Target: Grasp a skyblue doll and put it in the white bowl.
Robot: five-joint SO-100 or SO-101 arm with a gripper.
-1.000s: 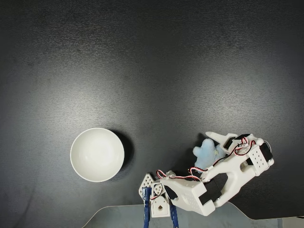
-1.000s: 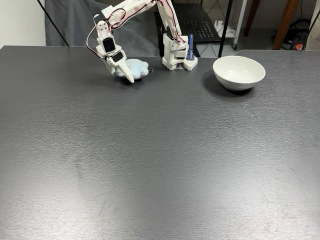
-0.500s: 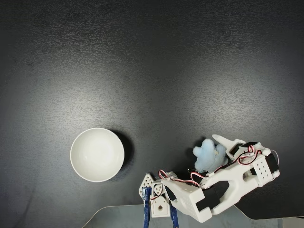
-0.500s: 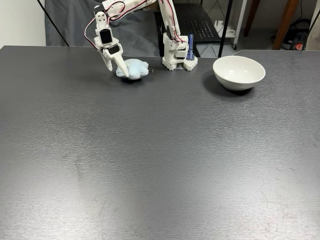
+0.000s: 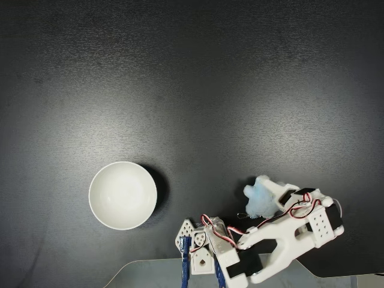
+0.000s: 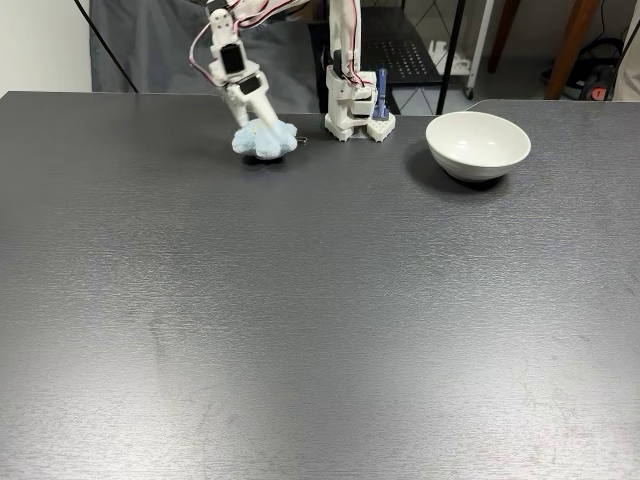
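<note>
The skyblue doll (image 5: 257, 198) lies on the dark table to the right of the arm's base in a fixed view, with its small metal clasp (image 5: 242, 214) beside it. My gripper (image 5: 271, 194) sits on the doll's right side, one white finger (image 5: 281, 190) lying across the plush. In a fixed view from the front, the gripper (image 6: 263, 124) reaches down onto the top of the doll (image 6: 264, 142), which rests on the table. The gap between the fingers is hidden by the plush. The white bowl (image 5: 123, 195) stands empty left of the base and is also seen as the bowl (image 6: 478, 145).
The arm's base (image 6: 352, 112) is clamped at the table's back edge between doll and bowl. The wide dark tabletop (image 6: 320, 320) stretches toward the front. Chairs and a black rack stand behind the table.
The gripper has swung from beside the doll to directly over it and risen a little. The doll has not moved. The bowl has not moved.
</note>
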